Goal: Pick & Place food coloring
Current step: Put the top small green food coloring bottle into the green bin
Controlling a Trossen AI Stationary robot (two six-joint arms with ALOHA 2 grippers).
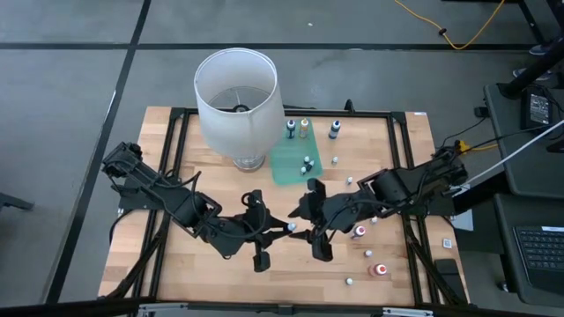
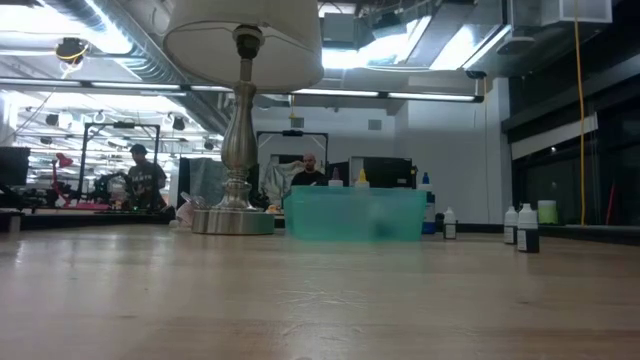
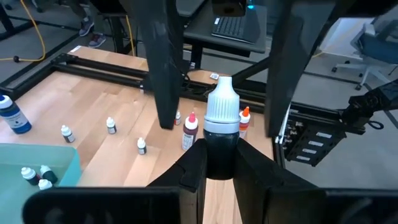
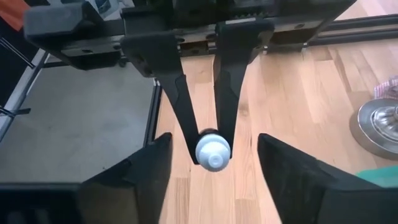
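Note:
A food coloring bottle [image 3: 221, 146] with dark contents and a white cap [image 3: 222, 102] is up in the air over the table's near middle, and my left gripper [image 3: 221, 168] is shut on it. The bottle's cap [image 1: 291, 227] points toward my right gripper [image 4: 213, 140]. That gripper is open, with one finger on each side of the cap [image 4: 212, 151] and touching nothing. Other food coloring bottles stand on the table at the right [image 1: 359, 232] and in the green tray [image 1: 307, 165]. My left gripper pinches the bottle's dark body [image 3: 221, 155] between its two fingers [image 3: 196, 165], below the white cap. The bottle lies along the fingers and sticks out past their tips, cap end away from the gripper. It is lifted clear of the table.
A lamp with a big white shade [image 1: 236, 97] stands at the far left-middle, its metal foot [image 2: 233, 222] on the table. The green tray [image 1: 295, 161] lies beside it. Loose bottles are scattered at the right [image 1: 381, 269] and far side [image 1: 334, 129]. People show beyond the table.

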